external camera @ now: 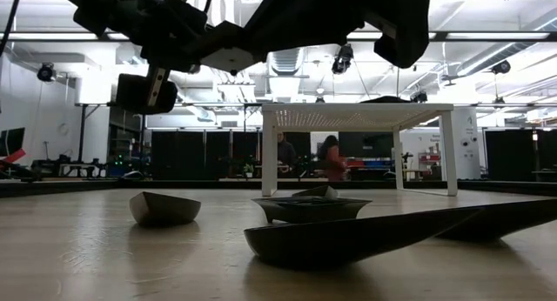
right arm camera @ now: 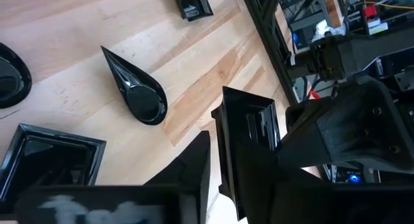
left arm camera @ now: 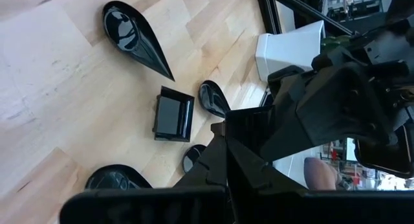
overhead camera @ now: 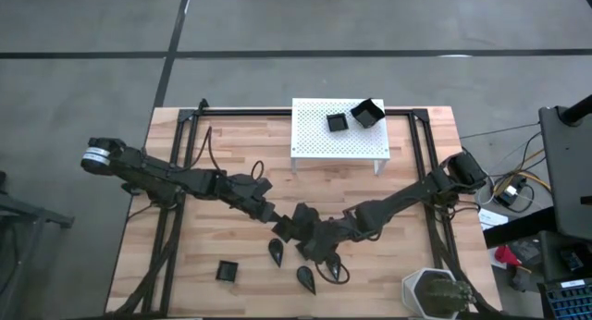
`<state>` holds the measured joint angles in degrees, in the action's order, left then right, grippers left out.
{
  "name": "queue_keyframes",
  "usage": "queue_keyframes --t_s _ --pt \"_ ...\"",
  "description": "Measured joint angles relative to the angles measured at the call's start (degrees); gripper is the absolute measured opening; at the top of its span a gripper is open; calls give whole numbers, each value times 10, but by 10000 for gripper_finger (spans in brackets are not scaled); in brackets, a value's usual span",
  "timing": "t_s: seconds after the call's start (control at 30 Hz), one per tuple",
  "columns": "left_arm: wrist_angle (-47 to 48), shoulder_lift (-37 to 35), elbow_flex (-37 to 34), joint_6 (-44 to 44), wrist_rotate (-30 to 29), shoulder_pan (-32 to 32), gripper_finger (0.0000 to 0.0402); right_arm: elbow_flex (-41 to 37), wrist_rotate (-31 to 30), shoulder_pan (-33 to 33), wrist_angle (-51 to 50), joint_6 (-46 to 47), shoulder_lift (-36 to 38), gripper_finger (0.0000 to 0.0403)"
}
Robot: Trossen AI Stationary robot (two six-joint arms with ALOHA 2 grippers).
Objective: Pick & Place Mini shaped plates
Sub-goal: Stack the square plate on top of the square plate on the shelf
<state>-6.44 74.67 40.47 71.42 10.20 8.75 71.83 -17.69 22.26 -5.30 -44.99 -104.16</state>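
Observation:
Both grippers meet above the table's middle at one small black square plate (overhead camera: pixel 294 222), lifted off the wood. My left gripper (overhead camera: pixel 276 216) comes from the left and is shut on it. My right gripper (overhead camera: pixel 305 231) comes from the right and is nearly shut, one finger on each side of the plate (right arm camera: pixel 249 123). Two square plates (overhead camera: pixel 336 122) (overhead camera: pixel 367 113) sit on the white stand (overhead camera: pixel 314 144). A square plate (overhead camera: pixel 227 270) and several teardrop plates (overhead camera: pixel 277 252) (overhead camera: pixel 306 279) lie flat on the table near the front. My left gripper pinches the square plate by the rim (left arm camera: pixel 234 120), coming level from the table's left. The plate stands on edge, clear of the table. My own fingers (left arm camera: pixel 217 153) hide the exact spot.
A white pot with a plant (overhead camera: pixel 430 292) stands at the near right corner. The stand (external camera: pixel 357 118) is on legs at the far middle. Another square plate (right arm camera: pixel 45 159) lies on the wood below my right gripper. Black frame rails run along the table's sides.

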Motion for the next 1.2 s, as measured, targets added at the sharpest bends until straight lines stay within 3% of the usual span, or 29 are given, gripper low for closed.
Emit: queue_keyframes --t_s 0.23,0.6,1.2 --pt "4 0 0 0 -2 0 0 0 0 0 -3 0 0 14" --pt "-18 0 0 -10 3 0 7 4 -3 0 -8 18 0 8" --pt "-26 -5 0 -57 3 -2 126 16 -5 0 -35 35 0 8"
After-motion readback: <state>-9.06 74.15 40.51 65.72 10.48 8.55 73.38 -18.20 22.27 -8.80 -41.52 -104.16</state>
